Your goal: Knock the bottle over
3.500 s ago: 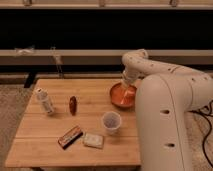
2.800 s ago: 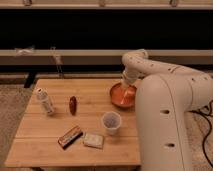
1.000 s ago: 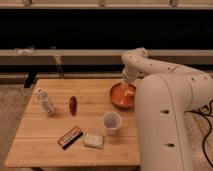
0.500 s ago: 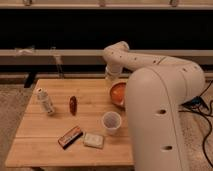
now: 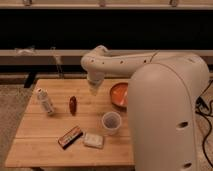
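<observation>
The bottle [image 5: 45,102] is small and clear with a white cap and a whitish label. It stands upright near the left edge of the wooden table [image 5: 50,145]. My gripper [image 5: 93,90] hangs at the end of the white arm over the back middle of the table, well to the right of the bottle and apart from it. A small dark reddish-brown oval object [image 5: 73,104] lies between the gripper and the bottle.
A clear plastic cup [image 5: 111,123] stands right of centre. An orange bowl [image 5: 120,94] sits at the right, partly behind my arm. A dark snack bar [image 5: 70,136] and a pale packet [image 5: 94,140] lie near the front edge.
My arm has swung left from over the orange bowl to the back middle of the table. The bottle and the other objects have not moved.
</observation>
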Controlling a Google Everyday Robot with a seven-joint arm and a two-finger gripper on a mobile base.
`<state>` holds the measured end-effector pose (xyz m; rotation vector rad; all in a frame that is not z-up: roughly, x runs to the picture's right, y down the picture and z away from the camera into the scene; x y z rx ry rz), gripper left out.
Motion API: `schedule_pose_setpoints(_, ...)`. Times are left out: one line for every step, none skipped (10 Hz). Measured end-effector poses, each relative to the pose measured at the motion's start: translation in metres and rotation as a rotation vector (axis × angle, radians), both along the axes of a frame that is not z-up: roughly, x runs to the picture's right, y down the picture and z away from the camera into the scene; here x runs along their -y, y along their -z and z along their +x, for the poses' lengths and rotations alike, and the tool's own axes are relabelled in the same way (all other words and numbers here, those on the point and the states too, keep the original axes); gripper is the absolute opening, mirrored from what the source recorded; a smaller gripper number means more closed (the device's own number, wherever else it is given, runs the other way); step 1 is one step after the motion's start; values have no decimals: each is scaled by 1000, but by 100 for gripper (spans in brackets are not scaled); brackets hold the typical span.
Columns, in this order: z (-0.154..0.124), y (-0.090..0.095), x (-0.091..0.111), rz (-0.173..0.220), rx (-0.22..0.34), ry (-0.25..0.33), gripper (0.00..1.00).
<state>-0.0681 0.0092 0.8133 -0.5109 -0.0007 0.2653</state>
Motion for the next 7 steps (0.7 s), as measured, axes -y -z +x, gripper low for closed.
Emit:
schedule_pose_setpoints(-20, 8, -4, 6, 47, 77, 46)
schedule_pose_setpoints(-37, 14, -7, 9, 82, 138, 46)
schedule_pose_setpoints(-50, 20, -10, 9, 103, 174, 52)
schedule_pose_setpoints(-57, 29, -17, 8, 121, 205, 64)
schedule_pose_setpoints(-69, 38, -26, 3, 142, 237, 74)
schedule_pose_setpoints(-80, 44, -32, 3, 161, 262, 79)
schedule_pose_setpoints(-89, 48, -37, 2, 180, 288, 80)
